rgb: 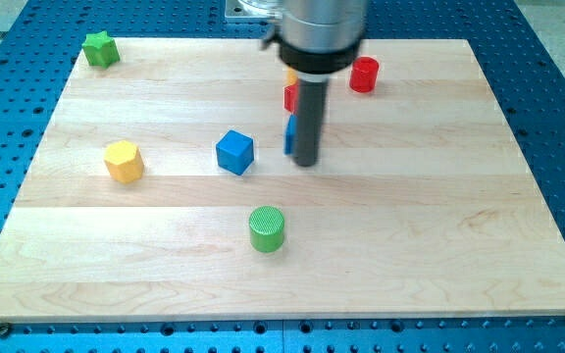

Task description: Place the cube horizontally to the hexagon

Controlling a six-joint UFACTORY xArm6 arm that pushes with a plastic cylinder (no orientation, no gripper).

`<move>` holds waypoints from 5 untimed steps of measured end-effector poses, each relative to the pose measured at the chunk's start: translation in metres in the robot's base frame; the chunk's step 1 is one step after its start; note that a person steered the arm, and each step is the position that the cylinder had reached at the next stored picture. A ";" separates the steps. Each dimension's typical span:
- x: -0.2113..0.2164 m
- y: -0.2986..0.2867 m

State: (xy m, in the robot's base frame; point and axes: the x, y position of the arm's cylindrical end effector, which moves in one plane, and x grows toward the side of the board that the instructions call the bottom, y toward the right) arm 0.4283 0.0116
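Observation:
A blue cube (234,152) sits near the board's middle. A yellow hexagon (124,161) lies at the view's left, roughly level with the cube. My tip (306,162) stands to the right of the cube, a short gap away. A second blue block (289,135) shows as a sliver just left of the rod, mostly hidden behind it.
A green cylinder (268,228) stands below the cube. A red block (291,97) and a yellow sliver (291,75) peek out left of the rod. A red cylinder (364,75) is at the top right. A green star (100,48) is at the top left corner.

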 end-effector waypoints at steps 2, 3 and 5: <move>0.043 -0.019; 0.034 -0.030; 0.040 -0.125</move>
State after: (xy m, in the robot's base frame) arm 0.4678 -0.1130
